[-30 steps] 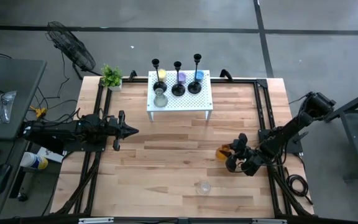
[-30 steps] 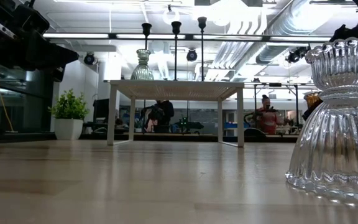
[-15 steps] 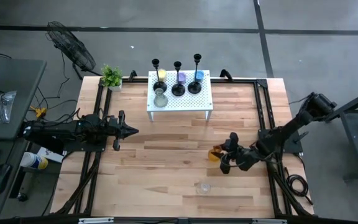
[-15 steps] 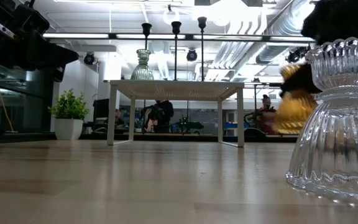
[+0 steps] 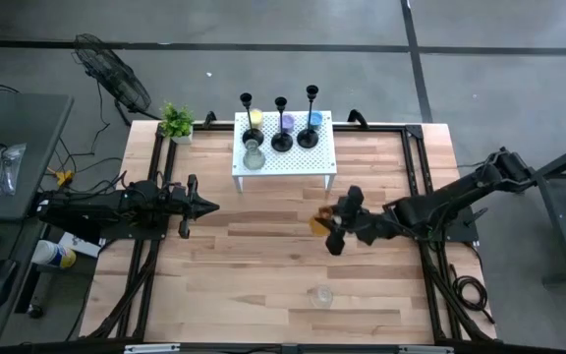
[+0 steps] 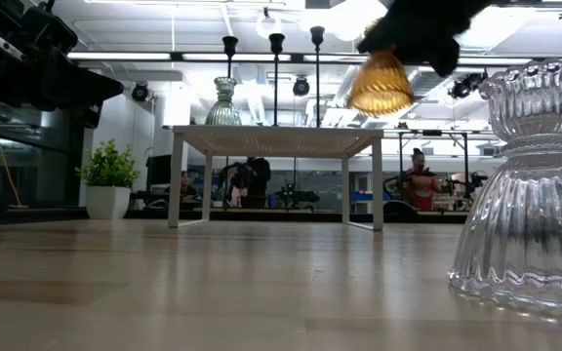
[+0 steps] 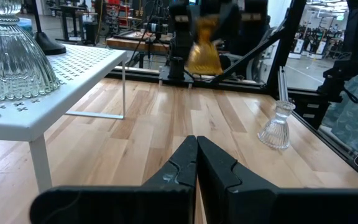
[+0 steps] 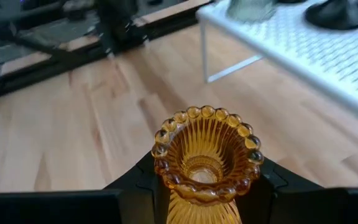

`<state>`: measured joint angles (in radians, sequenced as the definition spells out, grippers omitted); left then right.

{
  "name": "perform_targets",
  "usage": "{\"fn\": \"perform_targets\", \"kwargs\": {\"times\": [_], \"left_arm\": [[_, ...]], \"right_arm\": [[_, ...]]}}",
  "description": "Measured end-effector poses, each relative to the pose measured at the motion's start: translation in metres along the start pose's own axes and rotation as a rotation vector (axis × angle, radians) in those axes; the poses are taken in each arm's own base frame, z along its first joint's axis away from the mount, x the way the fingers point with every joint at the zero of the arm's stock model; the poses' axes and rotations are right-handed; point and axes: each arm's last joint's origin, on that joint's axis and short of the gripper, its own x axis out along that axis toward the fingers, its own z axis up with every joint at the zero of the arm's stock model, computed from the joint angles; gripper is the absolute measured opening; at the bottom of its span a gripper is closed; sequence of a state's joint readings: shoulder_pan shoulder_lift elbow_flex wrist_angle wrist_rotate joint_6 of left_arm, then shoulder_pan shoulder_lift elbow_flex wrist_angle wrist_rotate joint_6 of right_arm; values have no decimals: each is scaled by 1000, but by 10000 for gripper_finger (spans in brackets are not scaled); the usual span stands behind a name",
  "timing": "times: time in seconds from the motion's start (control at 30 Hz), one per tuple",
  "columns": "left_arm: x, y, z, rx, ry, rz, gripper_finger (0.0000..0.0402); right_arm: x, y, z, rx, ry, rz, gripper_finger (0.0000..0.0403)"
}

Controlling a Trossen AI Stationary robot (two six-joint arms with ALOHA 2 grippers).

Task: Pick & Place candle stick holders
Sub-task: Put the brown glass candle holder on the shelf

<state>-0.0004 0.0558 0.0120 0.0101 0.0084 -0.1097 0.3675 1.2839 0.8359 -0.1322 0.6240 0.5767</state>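
Amber ribbed glass holder [image 5: 319,222] hangs clear above the worktop [image 5: 263,265], pinched in the right tool [image 5: 336,228] near the white perforated shelf [image 5: 285,157]. Slick glass could slip, or clip the shelf edge. The left tool [image 5: 208,206] waits, fingers together.

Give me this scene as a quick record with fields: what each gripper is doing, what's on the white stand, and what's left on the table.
right gripper: shut on amber glass holder, held above the table
left gripper: shut, empty, waiting at the table's left side
white stand: three black candlesticks, yellow, purple, blue cups, pale green glass holder
clear glass holder: on wood, near front edge
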Motion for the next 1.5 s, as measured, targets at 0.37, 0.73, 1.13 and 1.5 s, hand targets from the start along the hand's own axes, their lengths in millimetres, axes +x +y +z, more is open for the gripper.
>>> {"fn": "perform_targets", "kwargs": {"times": [0.37,0.73,1.13,1.5], "left_arm": [[0,0,0,0,0,0,0],[0,0,0,0,0,0,0],[0,0,0,0,0,0,0],[0,0,0,0,0,0,0]], "right_arm": [[26,-10,64,66,-16,-158,123],[91,-20,106,138,-61,-317,122],[140,-46,128,187,-32,-437,123],[145,-66,129,240,6,-481,123]]}}
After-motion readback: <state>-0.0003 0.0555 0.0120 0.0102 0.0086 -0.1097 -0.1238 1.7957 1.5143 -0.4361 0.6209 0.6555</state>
